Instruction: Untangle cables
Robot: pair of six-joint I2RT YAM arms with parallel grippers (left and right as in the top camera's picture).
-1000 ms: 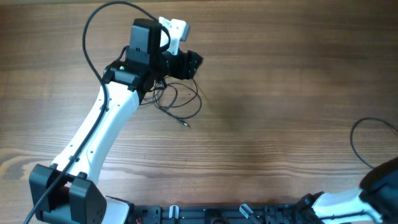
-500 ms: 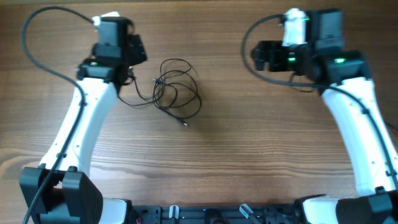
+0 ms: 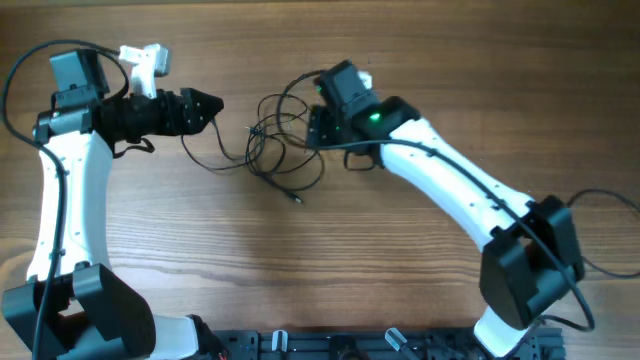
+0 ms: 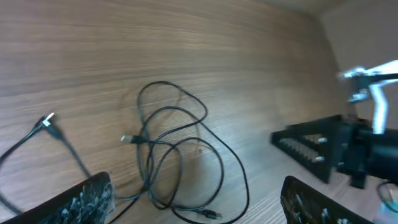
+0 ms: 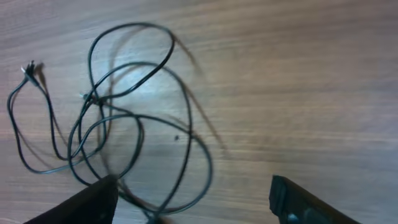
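Wooden table [image 3: 350,270]: right gripper [image 3: 312,128] moved in over cables [image 3: 283,140]; left gripper [image 3: 212,103] now points at them; both wide, empty.

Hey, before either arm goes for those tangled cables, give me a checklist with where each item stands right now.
1. Left pincer open, nothing in it: ok.
2. Right pincer open, nothing in it: ok.
3. Cables lying on the table: ok.
4. Cables separated: not ok, loops cross in one tangle.
5. Free plug end visible: ok, at the tangle's near edge.
6. Which strand runs over which at the knot: cannot tell.
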